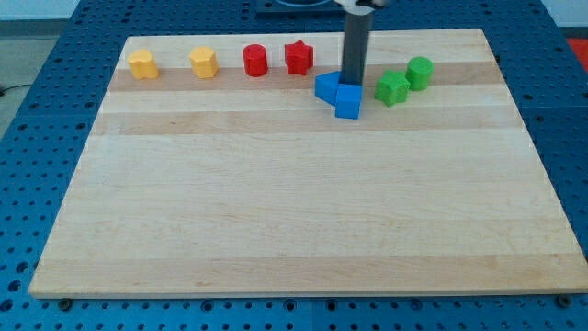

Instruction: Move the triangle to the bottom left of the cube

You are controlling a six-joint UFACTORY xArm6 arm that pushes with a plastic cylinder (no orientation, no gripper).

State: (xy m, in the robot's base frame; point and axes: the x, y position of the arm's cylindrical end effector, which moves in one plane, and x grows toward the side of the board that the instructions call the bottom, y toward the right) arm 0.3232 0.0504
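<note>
Wooden counter (303, 211) carries all the blocks along the view's top. My tip (350, 85) has no jaws to open and holds nothing; it stands just behind the blue cube (348, 101), apparently touching it. The blue triangle (325, 87) sits touching the cube's upper left. A green star (391, 88) lies near the cube's right.

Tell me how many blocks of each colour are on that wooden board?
Yellow: 2
Red: 2, cylinder and star
Blue: 2, triangle and cube
Green: 2
Total: 8
</note>
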